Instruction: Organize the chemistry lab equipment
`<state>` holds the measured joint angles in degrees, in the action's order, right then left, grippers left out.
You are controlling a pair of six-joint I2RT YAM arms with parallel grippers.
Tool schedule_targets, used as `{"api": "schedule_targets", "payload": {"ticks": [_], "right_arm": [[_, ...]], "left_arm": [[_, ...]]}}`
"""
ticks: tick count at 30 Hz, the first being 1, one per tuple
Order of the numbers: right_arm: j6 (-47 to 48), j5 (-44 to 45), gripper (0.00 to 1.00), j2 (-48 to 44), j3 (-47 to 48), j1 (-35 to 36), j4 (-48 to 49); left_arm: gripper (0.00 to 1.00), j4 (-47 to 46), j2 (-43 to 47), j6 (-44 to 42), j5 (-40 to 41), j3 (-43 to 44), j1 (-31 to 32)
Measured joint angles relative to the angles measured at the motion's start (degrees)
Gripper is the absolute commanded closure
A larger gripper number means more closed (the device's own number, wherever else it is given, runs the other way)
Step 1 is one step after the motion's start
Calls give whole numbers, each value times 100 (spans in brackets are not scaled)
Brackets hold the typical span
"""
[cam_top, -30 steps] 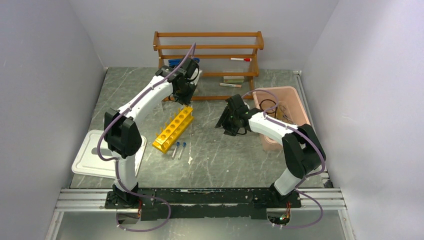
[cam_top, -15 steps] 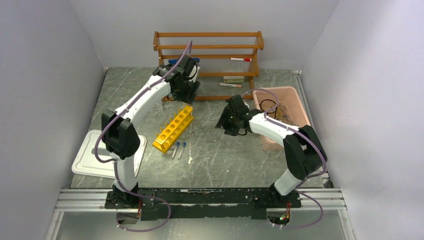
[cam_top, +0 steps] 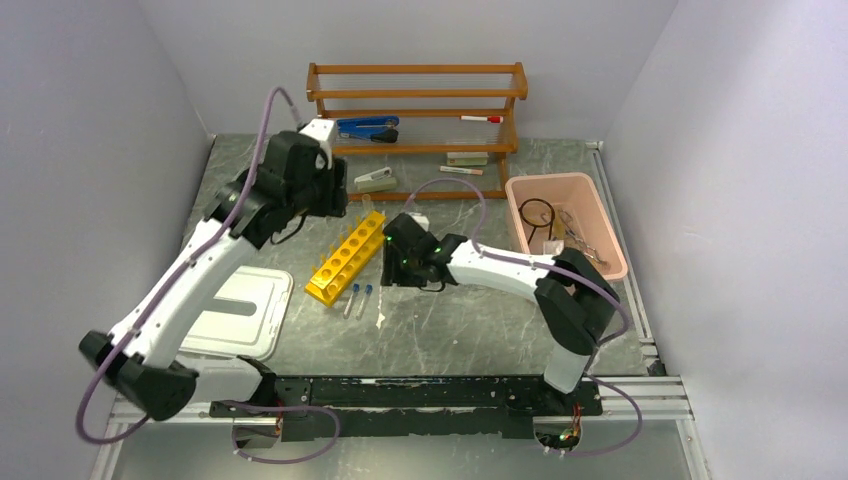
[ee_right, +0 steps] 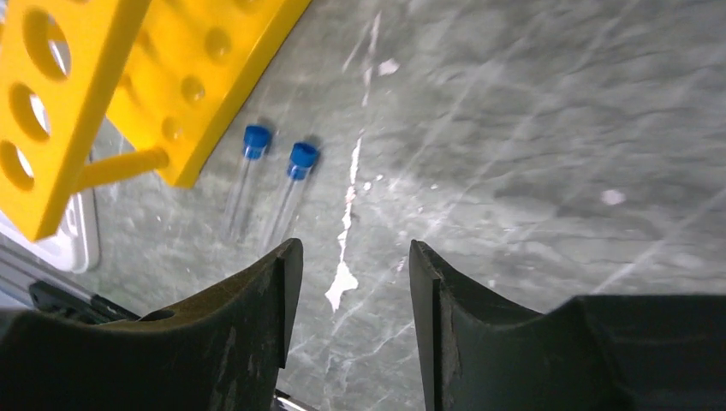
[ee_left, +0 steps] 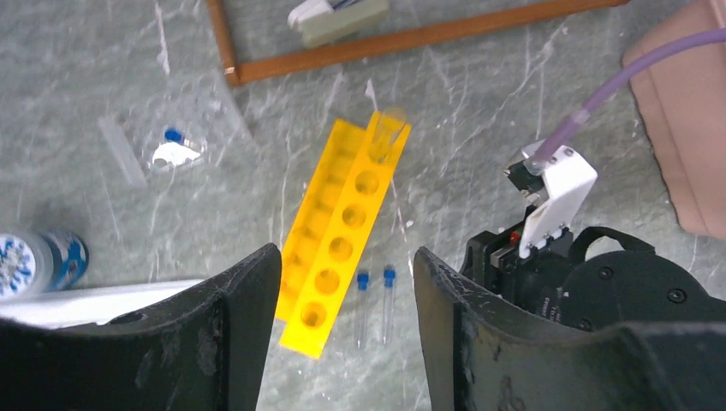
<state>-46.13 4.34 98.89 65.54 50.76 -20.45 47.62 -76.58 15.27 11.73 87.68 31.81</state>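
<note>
Yellow plastic test-tube rack (cam_top: 347,258) with round holes lies diagonally at centre left of the top view, on the grey marbled table (cam_top: 470,320). 2 clear blue-capped tubes (cam_top: 357,298) lie side by side just below its lower end, not touching it. The left gripper (ee_left: 347,257) hangs above the rack, jaws spread and empty. The right gripper (ee_right: 355,248) sits low just right of the rack, near the tubes, jaws also apart and holding nothing
</note>
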Motion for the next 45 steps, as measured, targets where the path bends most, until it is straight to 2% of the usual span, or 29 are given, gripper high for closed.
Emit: {"api": "schedule_targets", "payload": {"ticks": [7,11,17,27,33,38,41,45], "right_arm": [[2,-31,52,691,269,527,103],[-166,83,52,1147,647,765,70],[-407,470,53,1381,1084,1172,-177],[-686,1327,68,1904,1801,1591,-1113],[-780,1600,74,2090,2098,1679,-1473],[-817,1692,93,2127,2138,1685,-1552],[-841,1742,98,2127,2135,1687,-1572],[-872,1952,100,1971,1878,1685,-1408]], "left_arm": [[33,-70,1279,734,258,-1593,0],[32,-13,1757,1097,358,-1996,0],[29,85,2194,1392,686,-2048,2],[28,142,2343,1429,1093,-2048,0],[27,142,2326,1397,1106,-2048,0],[27,142,2304,1366,1104,-2048,0],[25,142,2293,1364,1097,-2048,2],[20,133,2264,1368,1016,-2048,0]]}}
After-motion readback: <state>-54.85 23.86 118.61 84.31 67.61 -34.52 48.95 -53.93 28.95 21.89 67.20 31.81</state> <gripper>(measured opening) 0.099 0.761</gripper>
